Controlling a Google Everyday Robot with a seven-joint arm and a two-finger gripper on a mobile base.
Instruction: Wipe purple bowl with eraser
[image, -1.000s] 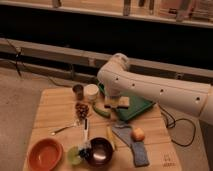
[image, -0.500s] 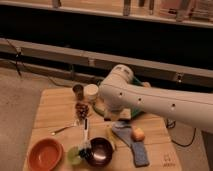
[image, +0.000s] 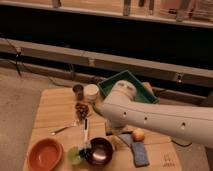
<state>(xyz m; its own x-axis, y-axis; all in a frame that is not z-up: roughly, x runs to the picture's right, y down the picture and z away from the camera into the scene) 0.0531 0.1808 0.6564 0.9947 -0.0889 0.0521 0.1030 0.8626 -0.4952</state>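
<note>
The purple bowl (image: 100, 151) stands at the front of the wooden table (image: 55, 107), between a small green cup (image: 74, 155) and a grey-blue sponge (image: 140, 154). My white arm (image: 150, 116) reaches in from the right and bends down over the table's middle. The gripper (image: 111, 134) hangs under the arm's end, just above and right of the bowl, mostly hidden by the arm. A small tan piece (image: 116, 143) shows at the bowl's right rim below the gripper. It may be the eraser, but I cannot tell if it is held.
An orange-red bowl (image: 45, 154) sits at the front left. A spoon (image: 64, 129), a white-handled utensil (image: 86, 132), a brown lump (image: 81, 109), a dark cup (image: 78, 91) and a white cup (image: 91, 92) stand behind. A green tray (image: 124, 81) is at the back, an orange fruit (image: 138, 134) and grey-blue cloth (image: 125, 140) at right.
The arm has swung from the back of the table toward the front and lower, so its end now hangs close beside the purple bowl and covers less of the tray.
</note>
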